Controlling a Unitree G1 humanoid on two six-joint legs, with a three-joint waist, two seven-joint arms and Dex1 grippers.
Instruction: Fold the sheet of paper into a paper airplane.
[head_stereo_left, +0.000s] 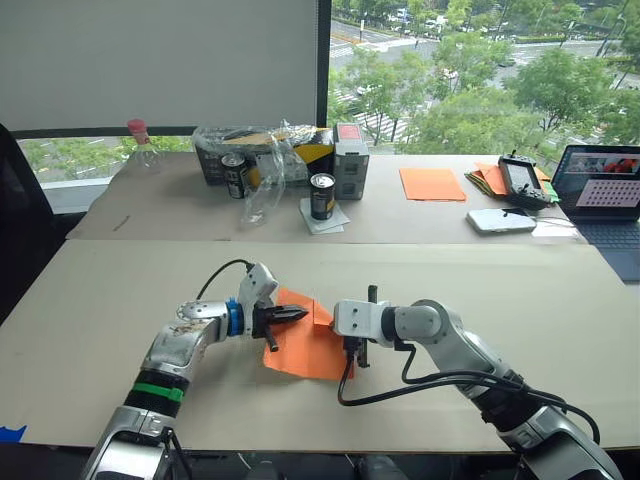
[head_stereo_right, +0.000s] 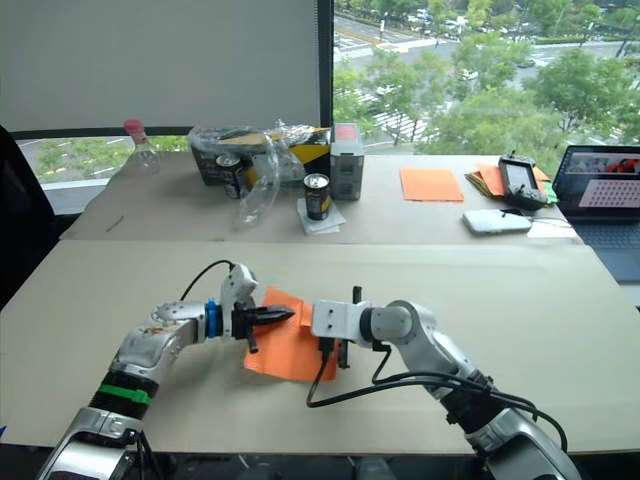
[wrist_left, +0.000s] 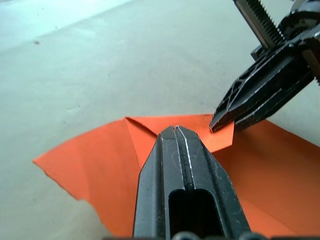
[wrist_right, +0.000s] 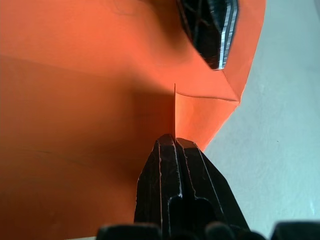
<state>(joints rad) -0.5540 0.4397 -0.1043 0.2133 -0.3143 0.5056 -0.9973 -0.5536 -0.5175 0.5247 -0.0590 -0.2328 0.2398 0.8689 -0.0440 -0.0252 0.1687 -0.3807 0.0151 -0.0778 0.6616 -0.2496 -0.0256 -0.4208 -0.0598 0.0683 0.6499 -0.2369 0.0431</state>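
Observation:
The sheet of paper (head_stereo_left: 300, 352) is bright orange and lies on the near table between both arms, with one corner flap (wrist_left: 172, 125) folded up. My left gripper (head_stereo_left: 303, 314) is shut, and its tip rests over that flap from the left. My right gripper (head_stereo_left: 354, 360) points down at the sheet's right edge. Its fingers (wrist_right: 175, 155) are shut, and a thin paper edge (wrist_right: 174, 107) runs into their tip. In the left wrist view the right gripper's tip (wrist_left: 216, 125) touches the flap's corner.
The far table holds two dark cans (head_stereo_left: 322, 196), a box in clear plastic (head_stereo_left: 262, 152), a bottle (head_stereo_left: 141, 143), a smooth orange sheet (head_stereo_left: 432, 183), a pile of orange sheets (head_stereo_left: 488, 178), a controller (head_stereo_left: 522, 182), a white device (head_stereo_left: 500, 220) and a laptop (head_stereo_left: 608, 195).

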